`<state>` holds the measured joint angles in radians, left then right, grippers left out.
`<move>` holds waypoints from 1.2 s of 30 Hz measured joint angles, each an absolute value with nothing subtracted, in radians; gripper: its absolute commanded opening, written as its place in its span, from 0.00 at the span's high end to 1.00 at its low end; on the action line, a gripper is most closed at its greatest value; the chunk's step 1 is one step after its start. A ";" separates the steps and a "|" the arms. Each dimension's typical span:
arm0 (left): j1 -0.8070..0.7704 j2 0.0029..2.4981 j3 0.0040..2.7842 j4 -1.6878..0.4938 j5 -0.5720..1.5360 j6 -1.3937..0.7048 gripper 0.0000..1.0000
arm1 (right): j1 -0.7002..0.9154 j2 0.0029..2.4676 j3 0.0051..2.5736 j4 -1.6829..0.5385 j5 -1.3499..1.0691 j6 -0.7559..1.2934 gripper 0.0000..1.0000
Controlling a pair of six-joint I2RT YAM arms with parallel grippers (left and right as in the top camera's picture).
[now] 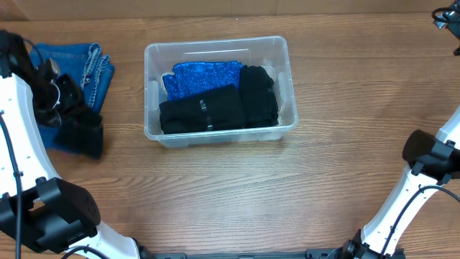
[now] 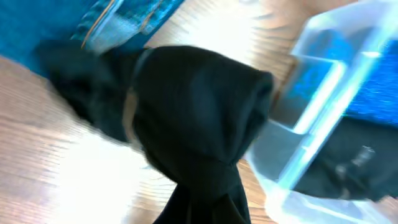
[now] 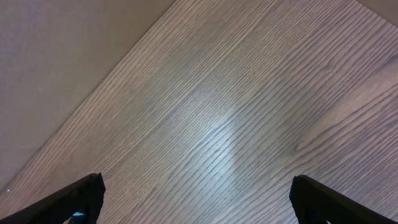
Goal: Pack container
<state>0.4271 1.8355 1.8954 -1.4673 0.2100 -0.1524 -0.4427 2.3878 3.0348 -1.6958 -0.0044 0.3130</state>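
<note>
The clear plastic container (image 1: 150,93) stands mid-table and holds a sparkly blue cloth (image 1: 203,75) and two folded black garments (image 1: 202,110). My left gripper (image 1: 66,106) is at the table's left, shut on another black garment (image 1: 81,134) that hangs bunched from it. In the left wrist view this garment (image 2: 199,118) fills the middle and hides the fingers, with the container (image 2: 323,81) to its right. My right gripper (image 3: 196,193) is open and empty over bare wood, at the far right edge in the overhead view (image 1: 447,17).
Folded blue jeans (image 1: 75,61) lie at the far left, partly under the left arm, and show in the left wrist view (image 2: 106,18). The wooden table top (image 1: 345,173) stretches around the container.
</note>
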 measured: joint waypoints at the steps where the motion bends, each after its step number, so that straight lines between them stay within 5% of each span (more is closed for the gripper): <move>1: 0.417 1.835 1.930 -1.481 0.221 -0.152 0.96 | -0.443 2.388 3.035 -1.695 -0.004 0.314 0.00; 13: 0.283 1.835 2.347 -1.550 0.248 -0.048 0.96 | -0.443 2.388 3.035 -1.695 -0.005 0.313 0.00; 29: -0.384 1.837 2.471 -1.292 0.158 0.583 0.96 | -0.443 2.388 3.035 -1.695 -0.004 0.314 0.00; 36: -0.508 1.934 2.474 -1.277 0.108 0.776 0.96 | -0.443 2.388 3.035 -1.695 -0.004 0.314 0.00</move>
<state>-0.5079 1.9335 2.4744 -1.2774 0.1081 0.7761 -0.4427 2.3878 3.0348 -1.6951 -0.0044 0.3138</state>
